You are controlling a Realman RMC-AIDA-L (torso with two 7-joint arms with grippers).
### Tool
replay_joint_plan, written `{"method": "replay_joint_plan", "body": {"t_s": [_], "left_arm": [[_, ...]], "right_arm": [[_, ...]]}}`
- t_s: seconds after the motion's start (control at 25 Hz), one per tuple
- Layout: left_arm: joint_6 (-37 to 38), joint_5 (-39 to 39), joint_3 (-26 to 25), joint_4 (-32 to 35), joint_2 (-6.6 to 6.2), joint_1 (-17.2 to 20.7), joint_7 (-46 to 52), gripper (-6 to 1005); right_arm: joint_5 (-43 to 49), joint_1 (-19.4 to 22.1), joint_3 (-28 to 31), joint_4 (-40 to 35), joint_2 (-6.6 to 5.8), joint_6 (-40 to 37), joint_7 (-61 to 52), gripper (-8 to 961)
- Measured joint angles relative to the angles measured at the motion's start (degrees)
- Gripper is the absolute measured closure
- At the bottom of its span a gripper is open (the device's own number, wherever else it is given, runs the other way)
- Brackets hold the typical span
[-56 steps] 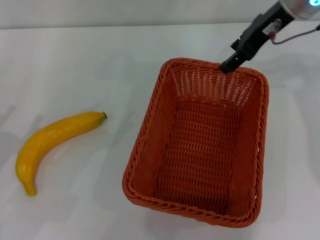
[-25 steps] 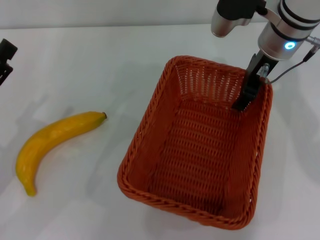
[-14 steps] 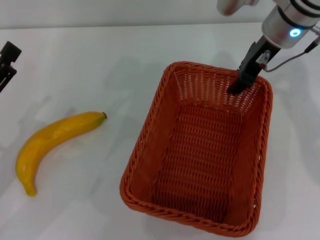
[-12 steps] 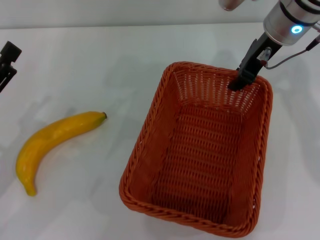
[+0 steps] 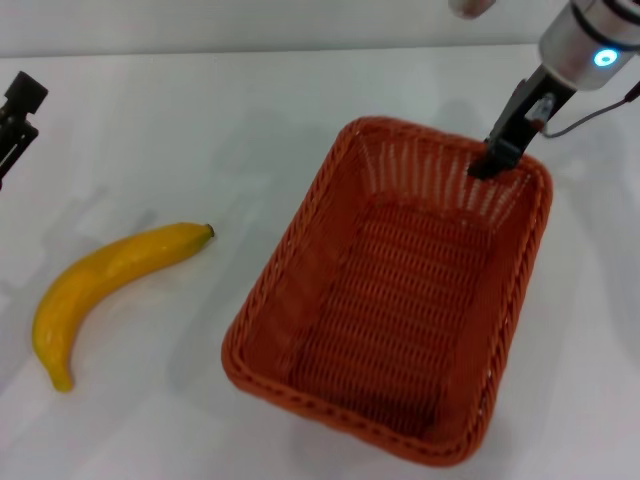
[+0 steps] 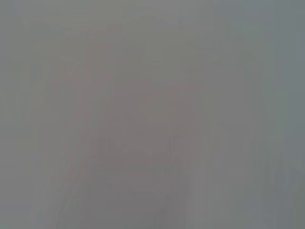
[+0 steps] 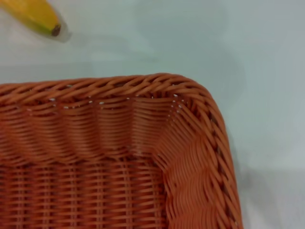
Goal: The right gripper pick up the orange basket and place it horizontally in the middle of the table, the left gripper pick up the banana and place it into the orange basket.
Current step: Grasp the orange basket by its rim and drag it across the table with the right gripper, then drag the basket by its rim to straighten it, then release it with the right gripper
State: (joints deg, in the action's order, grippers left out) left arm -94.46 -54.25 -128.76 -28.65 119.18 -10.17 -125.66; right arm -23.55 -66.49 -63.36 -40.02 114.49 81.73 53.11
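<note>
Lab-like — bare white table (image 5: 300,120)

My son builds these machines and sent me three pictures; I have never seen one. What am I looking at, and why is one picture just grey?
It is a two-armed robot at a white table. The wide picture comes from a camera on its head. The right gripper is at the far rim of an orange basket, seemingly clamped on it. A banana lies loose to the left. The left gripper waits at the table's left edge. The other two pictures come from wrist cameras: the right one shows a basket corner close up; the left one shows only plain grey.
</note>
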Motion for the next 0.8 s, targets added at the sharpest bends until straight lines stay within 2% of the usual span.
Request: {"method": "replay_joint_plan", "body": {"t_s": [0.12,0.16,0.28,0.48,0.6,0.8], "left_arm": [[0.0,0.0,0.0,0.0,-0.05,-0.1,0.0,189],[0.0,0.0,0.0,0.0,-0.06,-0.1,0.0,189],[0.0,0.0,0.0,-0.2,-0.15,-0.1,0.1,189],[0.0,0.1,-0.3,-0.5,-0.26,-0.4,0.1,190],[0.0,0.0,-0.3,-0.7,-0.36,-0.9,0.2,190],[0.2,0.0,-0.3,-1.0,-0.52,-1.1,0.3,190]], "right_arm": [[0.2,0.7,0.7,-1.6,-0.72,0.5,-1.8,709],[0.9,2.6,1.6,-4.9,-1.72,2.1,-5.0,709],[1.9,6.1,3.7,-10.9,-2.74,5.2,-9.9,720],[2.2,13.3,9.4,-21.5,-3.38,11.3,-16.3,741],[1.8,17.7,14.7,-26.0,-2.88,14.1,-19.0,755],[-1.4,24.2,22.2,-32.3,-1.00,17.5,-22.9,769]]}}
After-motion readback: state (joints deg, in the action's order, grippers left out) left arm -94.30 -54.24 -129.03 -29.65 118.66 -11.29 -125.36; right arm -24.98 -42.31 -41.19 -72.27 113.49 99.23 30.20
